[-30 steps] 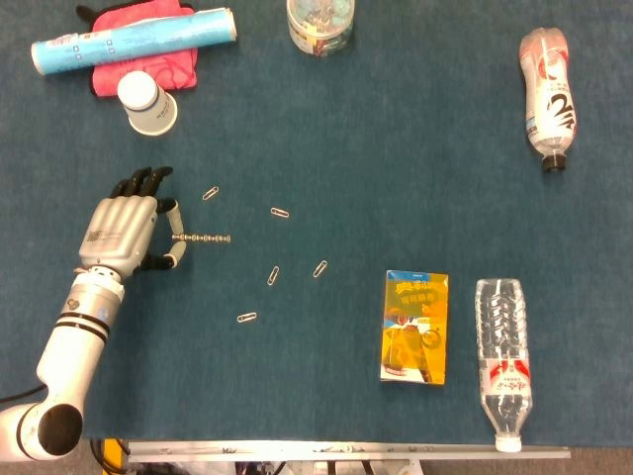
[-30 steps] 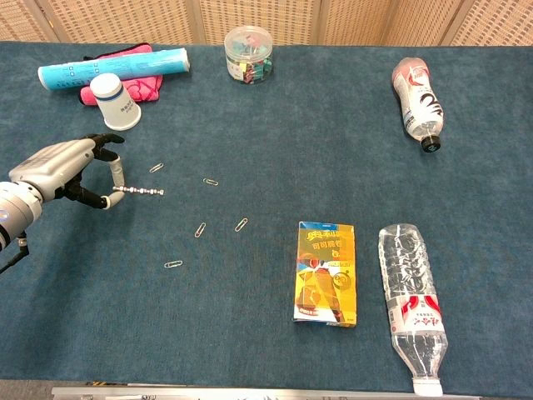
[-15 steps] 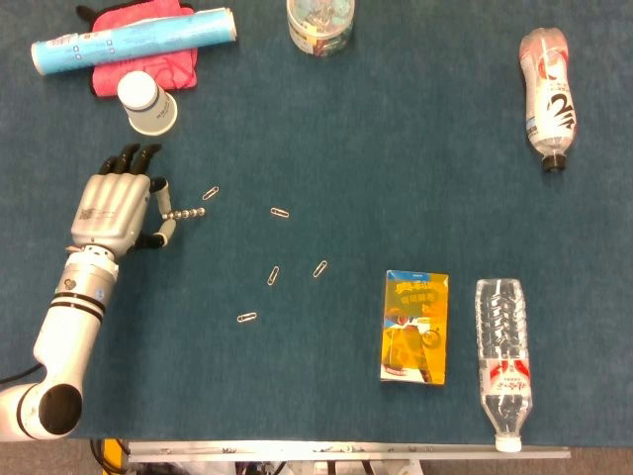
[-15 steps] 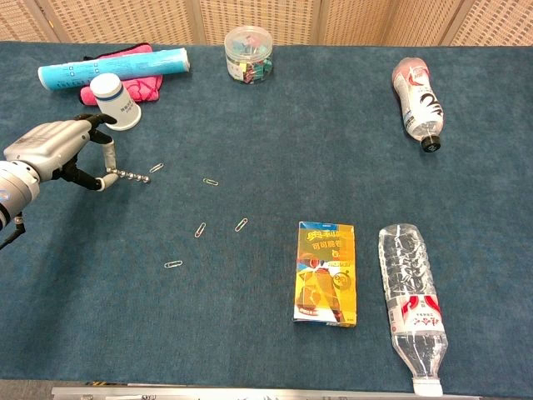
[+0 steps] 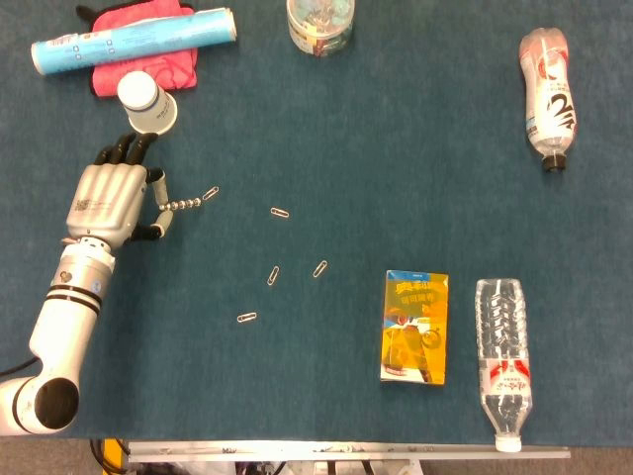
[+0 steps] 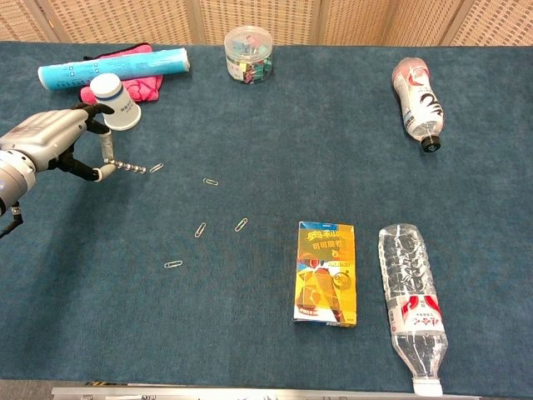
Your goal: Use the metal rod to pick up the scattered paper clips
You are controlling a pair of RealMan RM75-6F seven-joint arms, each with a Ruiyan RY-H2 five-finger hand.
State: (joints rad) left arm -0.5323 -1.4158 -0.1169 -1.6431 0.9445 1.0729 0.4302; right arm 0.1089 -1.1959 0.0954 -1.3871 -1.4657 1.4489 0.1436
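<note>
My left hand (image 5: 112, 202) (image 6: 52, 143) pinches a short beaded metal rod (image 5: 182, 205) (image 6: 129, 167) at the left of the blue table. The rod points right and its tip touches or nearly touches one paper clip (image 5: 210, 193) (image 6: 156, 167). Several other paper clips lie loose to the right and below: one (image 5: 281, 212) (image 6: 211, 181), one (image 5: 273, 276) (image 6: 200, 229), one (image 5: 320, 268) (image 6: 241, 223) and one (image 5: 246, 318) (image 6: 173, 264). My right hand is in neither view.
A white lidded bottle stands just above my left hand. A blue tube (image 5: 132, 41) on a pink cloth (image 5: 148, 67) is at the back left, a clip jar (image 5: 320, 24) at the back. A yellow box (image 5: 415, 327) and two bottles (image 5: 503, 361) (image 5: 547, 85) lie right.
My left hand has moved up the table and slightly left with the rod, bringing the rod's tip up to the paper clip nearest the white bottle. The other clips have not moved.
</note>
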